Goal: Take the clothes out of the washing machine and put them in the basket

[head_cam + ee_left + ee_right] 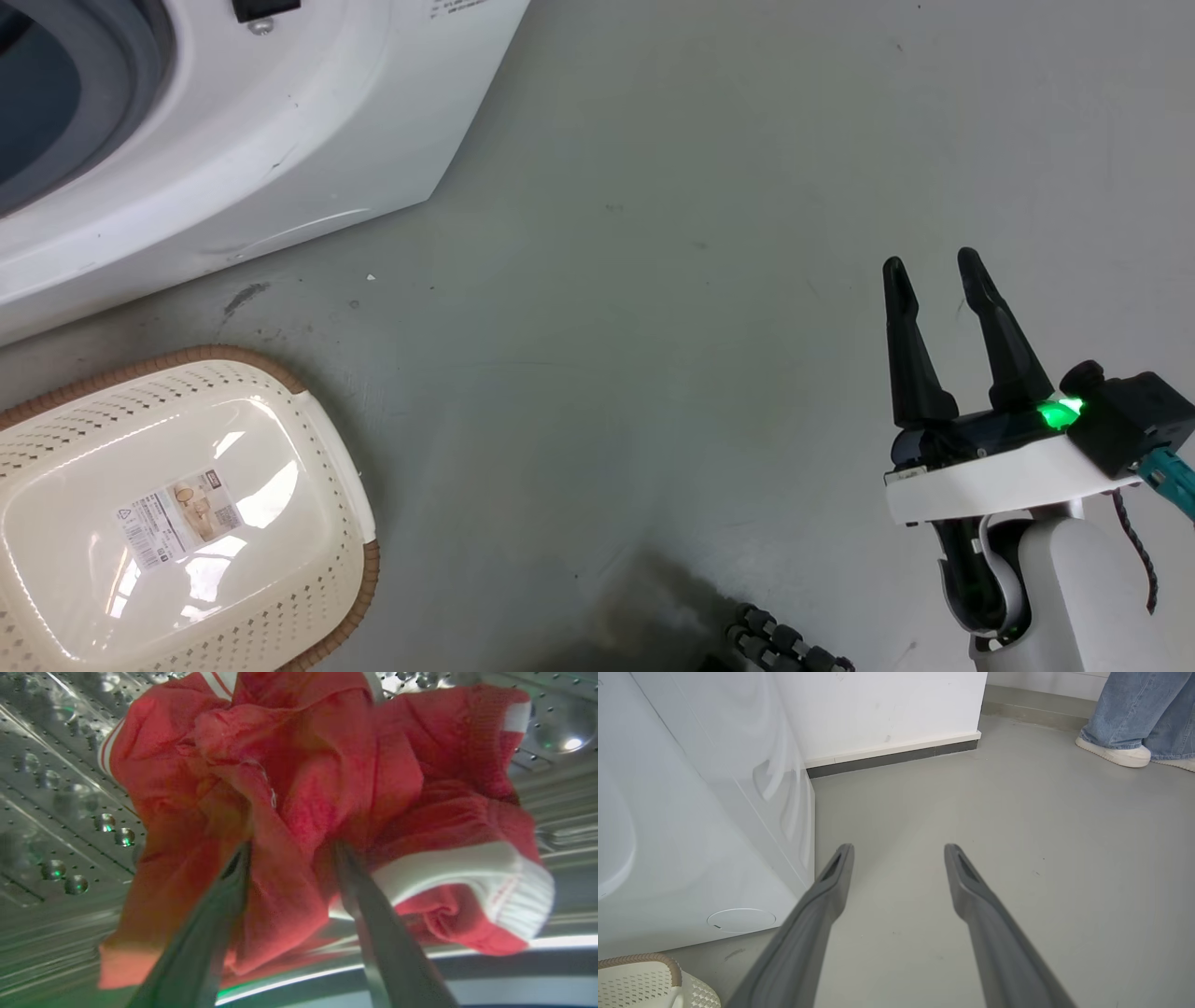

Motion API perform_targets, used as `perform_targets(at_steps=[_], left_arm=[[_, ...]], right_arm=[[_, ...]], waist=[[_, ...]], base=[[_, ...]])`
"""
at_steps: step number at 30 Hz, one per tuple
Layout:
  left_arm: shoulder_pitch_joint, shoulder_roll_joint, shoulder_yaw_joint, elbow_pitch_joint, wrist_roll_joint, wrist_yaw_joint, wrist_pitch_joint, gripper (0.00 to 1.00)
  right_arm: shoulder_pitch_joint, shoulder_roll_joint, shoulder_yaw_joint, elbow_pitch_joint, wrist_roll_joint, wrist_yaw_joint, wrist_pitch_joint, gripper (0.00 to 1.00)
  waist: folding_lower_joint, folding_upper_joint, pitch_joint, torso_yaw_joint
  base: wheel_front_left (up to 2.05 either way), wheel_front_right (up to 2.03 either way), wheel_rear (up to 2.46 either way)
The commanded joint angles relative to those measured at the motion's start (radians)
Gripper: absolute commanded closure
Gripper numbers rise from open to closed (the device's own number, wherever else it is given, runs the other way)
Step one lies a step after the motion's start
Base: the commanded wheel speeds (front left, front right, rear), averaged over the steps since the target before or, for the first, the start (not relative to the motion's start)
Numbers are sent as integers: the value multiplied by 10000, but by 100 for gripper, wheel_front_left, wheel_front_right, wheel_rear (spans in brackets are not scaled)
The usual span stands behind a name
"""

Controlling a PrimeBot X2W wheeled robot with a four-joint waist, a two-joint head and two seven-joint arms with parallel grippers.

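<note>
— Washing machine (233, 140), head view, pos.?
— Upper left of frame. White body, grey ring at the corner.
— Next item?
— Basket (84, 411), lower left, on grey floor (653, 280). Sits below the washing machine in frame, near but apart from it. Cream, perforated sides, brown rim, paper label (177, 516) on its bottom.
— Right side of frame?
— Right gripper (931, 261), lower right, over bare floor. Fingers spread, floor showing btwn them. Green light lit on its base.
— Left wrist view, L to R?
— Drum (56, 788): perforated steel, seen at left edge & upper right. Clothes (299, 788): red bundle, centre to right, inside the drum, w/ white trim band (467, 868) at right. Left gripper (290, 848): fingers apart, tips sunk into the red folds, one fold btwn them, not pressed together.
— Right wrist view, same order?
— Washing machine's white side fills the left; basket corner at lower left. Right gripper's fingers at centre, gap wide, over floor. White wall (878, 709) at upper centre w/ dark skirting (892, 758). Person's legs in jeans (1139, 704) & pale shoe (1111, 753) at upper right, well apart from the fingers.
</note>
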Motion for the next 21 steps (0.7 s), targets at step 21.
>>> perform_targets(at_steps=[21], left_arm=[[1341,80,506,-1981,-121,1409,-2533,100]], right_arm=[[-129,9,-372,-53,-172,-3,-19,0]], waist=[[-1,0,-677,337]], base=[[0,0,0]])
